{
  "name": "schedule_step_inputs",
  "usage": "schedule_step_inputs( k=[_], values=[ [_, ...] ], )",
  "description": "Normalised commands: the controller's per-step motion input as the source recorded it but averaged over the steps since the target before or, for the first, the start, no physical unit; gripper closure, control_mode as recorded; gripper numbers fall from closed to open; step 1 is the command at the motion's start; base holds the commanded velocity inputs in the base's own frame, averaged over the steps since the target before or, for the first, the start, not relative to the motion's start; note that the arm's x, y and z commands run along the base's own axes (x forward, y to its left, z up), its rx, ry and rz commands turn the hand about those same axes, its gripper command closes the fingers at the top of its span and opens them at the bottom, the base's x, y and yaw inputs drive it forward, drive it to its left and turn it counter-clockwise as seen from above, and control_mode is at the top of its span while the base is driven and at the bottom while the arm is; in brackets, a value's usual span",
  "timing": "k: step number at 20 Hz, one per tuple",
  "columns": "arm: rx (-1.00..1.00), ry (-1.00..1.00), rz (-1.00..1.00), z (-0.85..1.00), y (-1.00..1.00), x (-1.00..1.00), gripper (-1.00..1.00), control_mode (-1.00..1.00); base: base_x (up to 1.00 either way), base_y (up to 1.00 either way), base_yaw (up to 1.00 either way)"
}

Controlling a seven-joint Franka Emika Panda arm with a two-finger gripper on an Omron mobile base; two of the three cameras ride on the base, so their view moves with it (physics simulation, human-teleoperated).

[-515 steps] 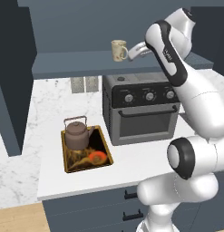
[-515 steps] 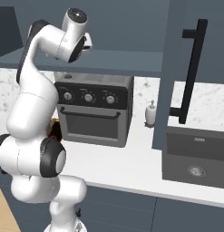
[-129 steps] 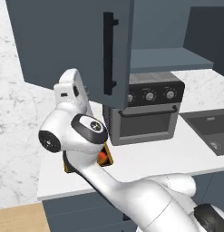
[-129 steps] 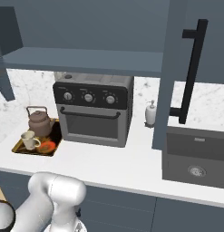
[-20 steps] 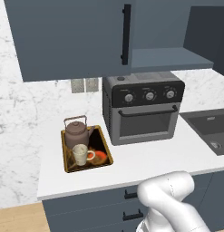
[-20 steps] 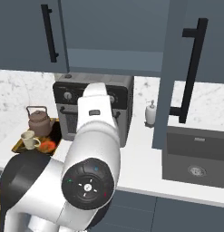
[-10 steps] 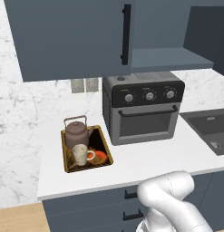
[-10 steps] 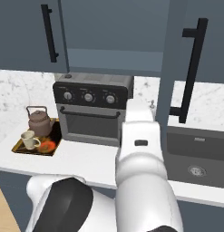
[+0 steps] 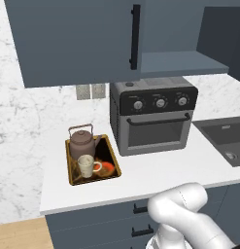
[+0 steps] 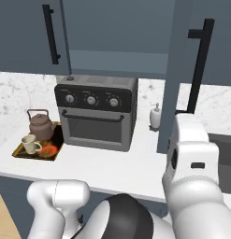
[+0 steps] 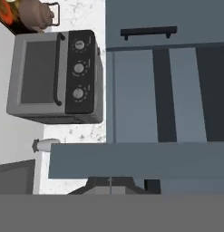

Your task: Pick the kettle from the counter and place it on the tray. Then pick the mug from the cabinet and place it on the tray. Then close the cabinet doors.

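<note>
The kettle and mug sit together on the tray at nine o'clock of the oven. The left cabinet door is shut, the right door stands ajar, so the closed, empty end effector faces it, likely to push.

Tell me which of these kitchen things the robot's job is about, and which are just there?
Job: kettle, mug, tray, cabinet doors, counter.
Just there: toaster oven, soap dispenser, sink.
</note>
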Motion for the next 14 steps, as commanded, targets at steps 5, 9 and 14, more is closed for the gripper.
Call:
schedule_step_inputs(
  k=[5,9,14],
  values=[
    [0.0,0.0,0.0,-0.35,-0.43,0.03,1.0,-1.0,0.0,0.0,0.0],
    [0.0,-0.03,0.0,-0.39,-0.49,0.18,1.0,-1.0,0.0,0.0,0.0],
    [0.03,-0.09,0.03,-0.26,-0.2,0.55,1.0,-1.0,0.0,0.0,0.0]
  ],
)
